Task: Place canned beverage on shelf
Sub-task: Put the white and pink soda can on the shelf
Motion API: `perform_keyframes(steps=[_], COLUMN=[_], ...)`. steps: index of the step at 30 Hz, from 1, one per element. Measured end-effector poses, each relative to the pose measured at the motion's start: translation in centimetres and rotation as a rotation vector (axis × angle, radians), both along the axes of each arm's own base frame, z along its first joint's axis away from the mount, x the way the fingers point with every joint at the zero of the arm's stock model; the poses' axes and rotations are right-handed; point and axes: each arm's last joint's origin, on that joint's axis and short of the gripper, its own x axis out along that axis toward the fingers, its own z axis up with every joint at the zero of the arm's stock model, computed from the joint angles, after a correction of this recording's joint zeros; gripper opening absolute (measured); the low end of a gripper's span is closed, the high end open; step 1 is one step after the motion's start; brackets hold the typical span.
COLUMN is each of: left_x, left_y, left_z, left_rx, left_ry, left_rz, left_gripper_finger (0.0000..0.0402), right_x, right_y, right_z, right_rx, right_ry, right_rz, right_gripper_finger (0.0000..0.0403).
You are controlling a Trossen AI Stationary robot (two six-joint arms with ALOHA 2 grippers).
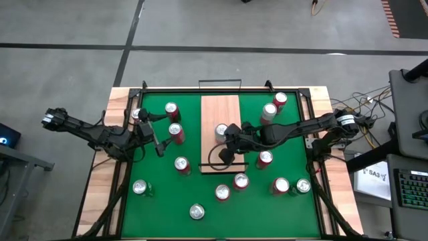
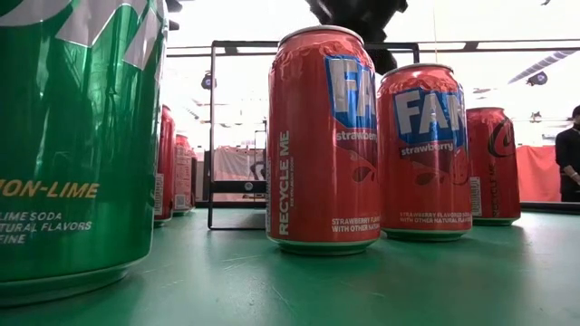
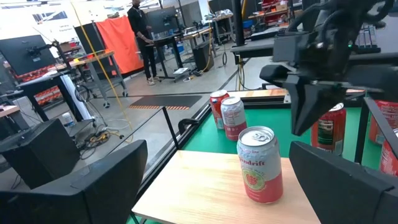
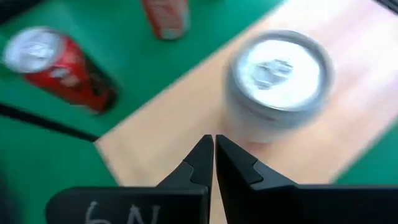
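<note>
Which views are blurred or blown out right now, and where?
Right wrist view: motion blur smears the can on the shelf and the red can; the shut right gripper stays crisp. Low view: background blown out white behind the strawberry cans; the near green can looms oversized. High view: even, sharp.

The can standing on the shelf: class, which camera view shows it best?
The left wrist view: the can stands whole, side-on, upright on the shelf. The high and right wrist views show mainly its lid; from the low view I cannot pick it out.
</note>
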Motion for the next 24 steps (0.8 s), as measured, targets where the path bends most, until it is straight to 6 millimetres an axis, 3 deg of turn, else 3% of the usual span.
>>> perform_keyframes(steps=[24], left_x=[0.0], left_y=[0.0], left_z=[0.0], left_rx=[0.0], left_ry=[0.0], left_rz=[0.0], left_gripper_finger=[0.0377], right_x=[0.0], right_y=[-2.8], right_z=[-0.4], right_rx=[-0.105], right_ry=[0.038], right_rz=[-0.068], right_gripper_finger=[0.0009])
